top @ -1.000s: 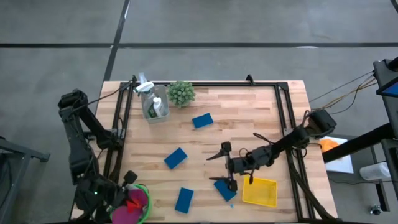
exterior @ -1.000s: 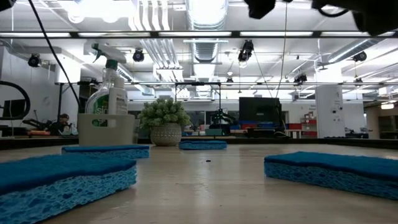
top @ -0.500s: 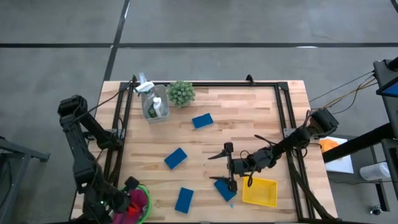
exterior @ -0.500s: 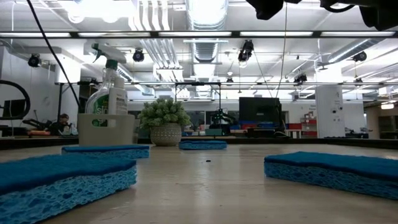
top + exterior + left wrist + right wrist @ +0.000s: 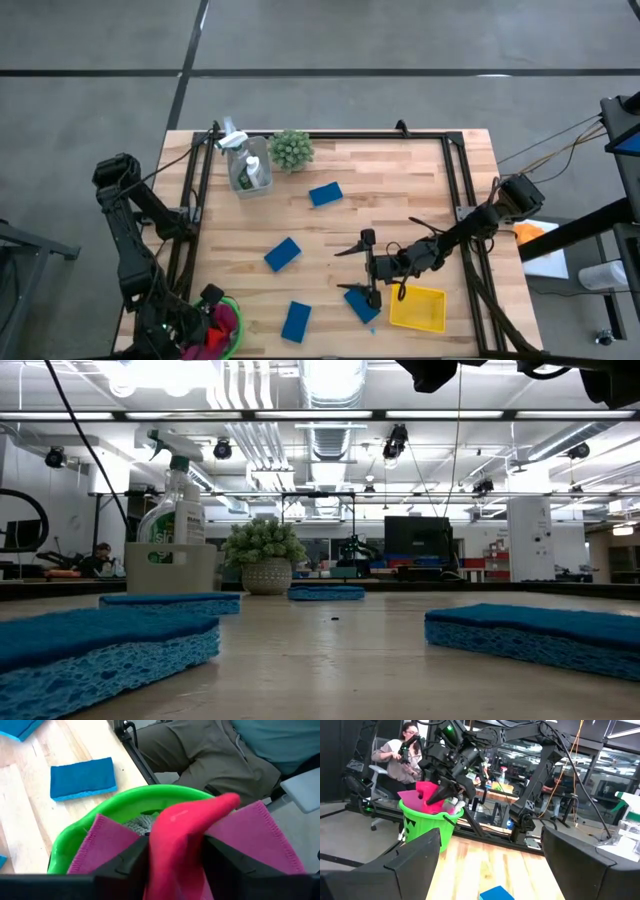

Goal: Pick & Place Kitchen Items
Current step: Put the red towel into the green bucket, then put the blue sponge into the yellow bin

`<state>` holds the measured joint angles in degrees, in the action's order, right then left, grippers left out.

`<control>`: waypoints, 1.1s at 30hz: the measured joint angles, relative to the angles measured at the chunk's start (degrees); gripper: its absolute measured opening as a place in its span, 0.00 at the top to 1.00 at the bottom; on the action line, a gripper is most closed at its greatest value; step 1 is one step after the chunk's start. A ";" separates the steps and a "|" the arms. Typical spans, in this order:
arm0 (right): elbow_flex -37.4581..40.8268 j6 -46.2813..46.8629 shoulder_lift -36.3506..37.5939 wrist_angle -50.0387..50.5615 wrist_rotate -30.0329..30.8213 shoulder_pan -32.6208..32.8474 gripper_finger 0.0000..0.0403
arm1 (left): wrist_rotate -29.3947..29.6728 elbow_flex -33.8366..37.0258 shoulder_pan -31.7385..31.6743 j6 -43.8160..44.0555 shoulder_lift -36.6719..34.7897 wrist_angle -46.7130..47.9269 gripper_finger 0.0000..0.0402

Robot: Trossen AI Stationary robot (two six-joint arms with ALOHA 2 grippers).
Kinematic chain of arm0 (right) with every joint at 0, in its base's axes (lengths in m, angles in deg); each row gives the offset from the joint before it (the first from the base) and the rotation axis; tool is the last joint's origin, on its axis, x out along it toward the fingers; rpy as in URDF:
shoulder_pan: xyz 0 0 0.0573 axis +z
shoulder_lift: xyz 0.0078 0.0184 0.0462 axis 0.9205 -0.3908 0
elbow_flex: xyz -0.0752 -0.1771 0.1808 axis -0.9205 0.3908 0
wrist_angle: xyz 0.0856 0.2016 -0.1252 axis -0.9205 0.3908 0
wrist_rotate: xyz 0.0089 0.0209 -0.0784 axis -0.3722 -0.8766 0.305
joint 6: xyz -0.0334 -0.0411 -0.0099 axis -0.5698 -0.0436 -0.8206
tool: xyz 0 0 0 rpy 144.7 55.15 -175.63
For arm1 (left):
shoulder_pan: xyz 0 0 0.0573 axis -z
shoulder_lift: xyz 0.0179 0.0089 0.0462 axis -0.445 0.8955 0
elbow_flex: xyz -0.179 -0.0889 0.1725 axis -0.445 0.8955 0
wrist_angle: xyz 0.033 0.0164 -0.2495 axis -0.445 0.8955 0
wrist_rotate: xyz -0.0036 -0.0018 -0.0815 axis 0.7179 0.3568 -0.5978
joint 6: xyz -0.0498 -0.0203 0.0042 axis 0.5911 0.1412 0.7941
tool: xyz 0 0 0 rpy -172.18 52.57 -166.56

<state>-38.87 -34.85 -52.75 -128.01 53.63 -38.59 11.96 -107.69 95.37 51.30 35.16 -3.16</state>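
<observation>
over the green bucket (image 5: 165, 795), left tool (image 5: 172, 857) opens around the upright red cloth (image 5: 182, 835).

Two black jointed arms (image 5: 130, 240) with black cables along the links. Each gripper (image 5: 362, 268) has two slim black fingers.

Red cloth (image 5: 187, 840), pink cloth (image 5: 255, 835), green bucket (image 5: 145, 797), blue sponges (image 5: 82, 777).

Both arms low over the near side of the table.
Left gripper (image 5: 210, 328) at the near left corner, fingers (image 5: 127, 860) opening. Right gripper (image 5: 366, 268) near centre-right, fingers (image 5: 410, 865) spread wide, holding nothing.
</observation>
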 joint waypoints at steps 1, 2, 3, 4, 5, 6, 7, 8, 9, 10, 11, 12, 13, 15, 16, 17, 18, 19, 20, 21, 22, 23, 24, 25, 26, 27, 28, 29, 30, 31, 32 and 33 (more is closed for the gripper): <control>0.00 0.00 0.00 0.01 0.00 0.00 0.16 | -0.02 0.00 0.00 0.06 0.00 0.16 0.54; 0.00 0.02 0.00 0.00 0.00 0.00 0.16 | -0.07 0.00 0.00 0.22 0.00 0.39 0.52; 0.00 0.08 0.00 0.00 0.00 0.00 0.16 | -0.34 0.00 0.00 0.43 -0.02 0.55 0.50; 0.00 0.15 0.00 0.00 0.00 0.00 0.16 | -0.88 0.00 0.00 0.45 -0.07 0.62 0.49; 0.00 0.17 0.00 0.02 0.00 0.00 0.16 | -1.65 0.00 0.00 0.47 -0.16 0.61 0.47; 0.00 0.17 0.00 0.03 0.00 0.00 0.16 | -2.16 0.01 0.00 0.56 -0.37 0.63 0.46; 0.00 0.17 0.00 0.06 0.00 0.00 0.16 | -2.45 0.04 0.00 0.74 -0.67 0.63 0.45; 0.00 0.17 0.00 0.12 0.00 0.00 0.16 | -2.54 0.04 0.00 1.28 -1.08 0.69 0.44; 0.00 0.17 0.00 0.17 0.00 0.00 0.16 | -2.54 0.04 0.00 1.88 -1.55 0.83 0.43; 0.00 0.17 0.00 0.17 0.00 0.00 0.16 | -2.52 0.04 0.00 2.47 -2.05 1.03 0.42; 0.00 0.17 0.00 0.17 0.00 0.00 0.16 | -2.54 0.04 0.00 2.95 -2.53 1.11 0.42; 0.00 0.18 0.00 0.17 0.00 0.00 0.16 | -2.54 0.04 0.00 3.03 -3.00 1.35 0.41; 0.00 0.20 0.00 0.17 0.00 0.00 0.16 | -2.55 0.04 0.06 3.17 -3.49 1.73 0.41; 0.00 0.20 0.00 0.23 0.00 0.00 0.16 | -2.54 0.04 0.24 3.16 -4.51 2.40 0.41; 0.00 0.20 0.00 0.28 0.00 0.00 0.16 | -2.54 0.04 0.26 3.17 -5.00 2.72 0.41; -0.02 0.20 0.00 0.40 0.00 0.00 0.16 | -2.56 0.04 0.28 3.16 -5.45 3.01 0.41; -0.02 0.20 0.00 0.46 0.00 0.00 0.16 | -2.56 0.04 0.31 3.14 -5.83 3.12 0.41; -0.02 0.20 0.00 0.48 0.00 0.00 0.16 | -2.56 0.04 0.35 3.08 -6.18 3.09 0.41; -0.02 0.20 0.00 0.50 0.00 0.00 0.16 | -2.54 0.04 0.35 2.96 -6.47 3.08 0.41; -0.02 0.20 -0.01 0.47 0.00 0.00 0.16 | -2.54 0.04 0.35 2.93 -6.69 3.03 0.41; -0.02 0.20 0.00 0.48 0.00 0.00 0.16 | -2.54 0.04 0.35 2.92 -6.93 3.02 0.41; -0.02 0.21 -0.02 0.49 0.00 0.00 0.16 | -2.52 0.01 0.35 2.90 -7.22 3.04 0.41; -0.02 0.20 -0.02 0.49 0.00 0.00 0.16 | -2.36 -0.10 0.35 2.87 -7.51 3.01 0.41; -0.02 0.21 -0.02 0.48 0.00 0.00 0.16 | -1.73 -0.12 0.35 2.70 -7.92 2.80 0.41; -0.02 0.22 -0.02 0.49 0.00 0.00 0.16 | -0.78 -0.11 0.35 2.20 -8.39 2.71 0.41; -0.02 0.23 -0.02 0.49 0.00 0.00 0.16 | 0.59 -0.11 0.35 1.30 -8.82 2.73 0.41; -0.02 0.24 -0.02 0.50 0.00 0.00 0.16 | 2.17 -0.11 0.35 0.19 -9.19 2.69 0.41; -0.02 0.22 -0.02 0.50 0.00 0.00 0.16 | 3.87 -0.11 0.35 -1.10 -9.52 2.69 0.41; -0.02 0.23 -0.02 0.48 0.00 0.00 0.16 | 5.83 -0.11 0.35 -2.74 -9.85 2.53 0.41; -0.02 0.24 -0.02 0.46 0.00 0.00 0.16 | 8.25 -0.11 0.35 -4.40 -10.17 2.21 0.41; -0.02 0.24 -0.02 0.48 0.00 0.00 0.16 | 11.36 -0.10 0.33 -5.87 -10.42 1.82 0.41; -0.05 0.23 -0.02 0.50 0.00 0.00 0.16 | 15.47 -0.03 0.33 -7.02 -10.49 1.33 0.41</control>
<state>-38.92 -34.62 -52.77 -127.51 53.63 -38.59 27.43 -107.71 95.70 44.29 24.67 -1.84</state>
